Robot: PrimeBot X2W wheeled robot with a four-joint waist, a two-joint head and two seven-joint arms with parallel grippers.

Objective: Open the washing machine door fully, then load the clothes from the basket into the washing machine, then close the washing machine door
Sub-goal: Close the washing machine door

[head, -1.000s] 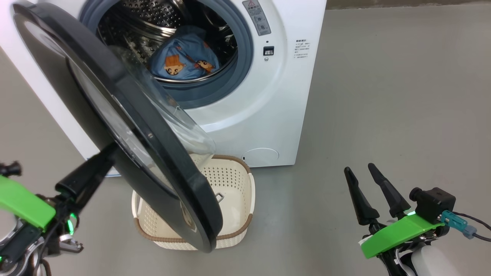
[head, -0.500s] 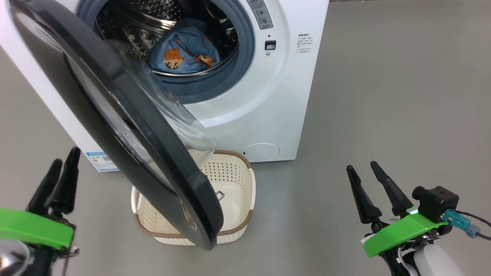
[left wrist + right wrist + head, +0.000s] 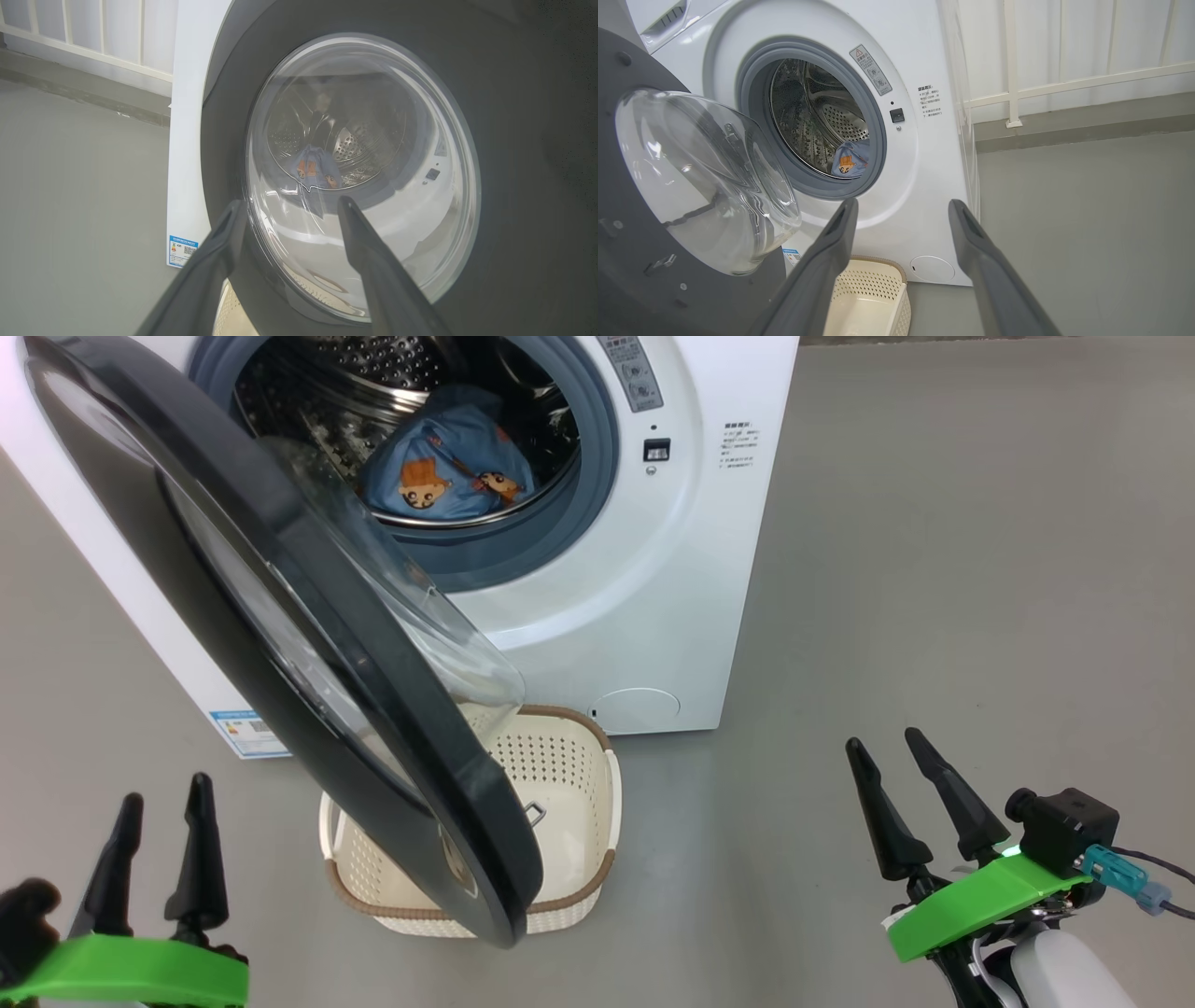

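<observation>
The left gripper [image 3: 164, 791] hangs low at the left with its fingers spread and nothing between them, near the outer face of the washing machine door [image 3: 299, 607] but apart from it. The right gripper [image 3: 882, 739], just as wide and unladen, is over bare floor, well apart from the washing machine [image 3: 653, 616]. The door stands partly open, its lower edge overhanging the basket [image 3: 611, 784] on the floor just before the machine, and the clothes [image 3: 448, 471] lie bunched inside the steel drum [image 3: 373, 373].
</observation>
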